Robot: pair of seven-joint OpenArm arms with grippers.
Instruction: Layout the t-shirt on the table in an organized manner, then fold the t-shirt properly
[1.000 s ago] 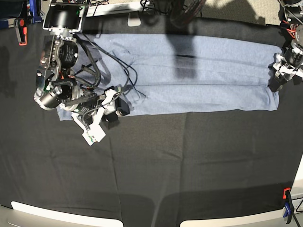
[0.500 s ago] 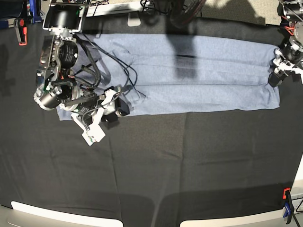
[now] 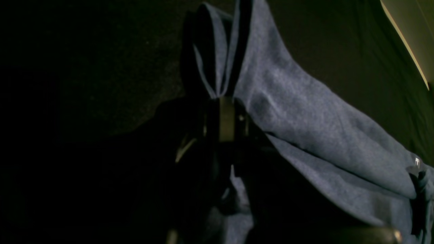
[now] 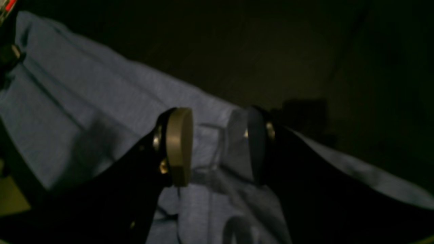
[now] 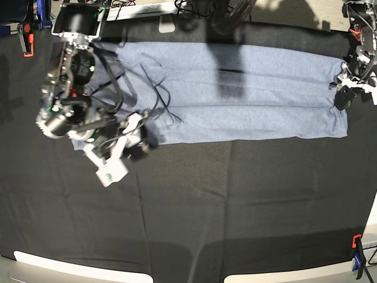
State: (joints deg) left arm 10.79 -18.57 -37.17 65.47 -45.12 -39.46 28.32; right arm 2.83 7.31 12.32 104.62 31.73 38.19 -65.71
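Between my left tool (image 3: 225, 101) pads: pinched edge of t-shirt (image 5: 247, 88), rest stretched along table (image 5: 188, 206) toward right tool (image 4: 217, 145), jaws wide over other end. Folding step; next, right grips, both lift together.

I see black arm housings trailing loose black cables, a white wrist-camera block, and the right gripper (image 4: 217, 145) carrying tan oval pads fixed by brass screws.

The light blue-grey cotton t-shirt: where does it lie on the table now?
In the base view, the light blue-grey cotton t-shirt stretches across the far half of the black-clothed table, between both arms.
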